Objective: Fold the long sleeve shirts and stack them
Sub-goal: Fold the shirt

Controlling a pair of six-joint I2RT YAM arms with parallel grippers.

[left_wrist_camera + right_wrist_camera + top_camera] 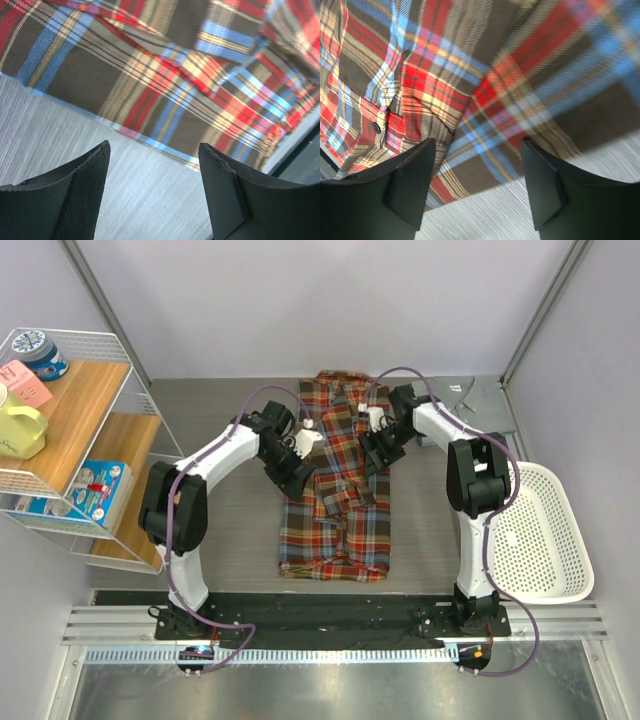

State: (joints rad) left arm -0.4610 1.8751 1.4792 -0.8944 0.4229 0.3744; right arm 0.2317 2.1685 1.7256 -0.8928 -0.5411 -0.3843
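Plaid shirt point(335, 510) lies spread between both grippers; its edge sits just beyond the left gripper's point(154, 147) open jaws, its cloth beyond the right gripper's point(478, 142) open jaws.

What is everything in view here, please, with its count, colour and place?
plaid shirt: one, red, brown, blue and yellow, table centre
plain shirt: one, grey-blue, far right of table
basket: one, white mesh, right of the right arm
shelf: one, white wire with wooden boards, left
mug: one, yellow, upper shelf
table: one, grey
left gripper: one, black fingers, open, at plaid shirt's edge
right gripper: one, black fingers, open, over plaid shirt
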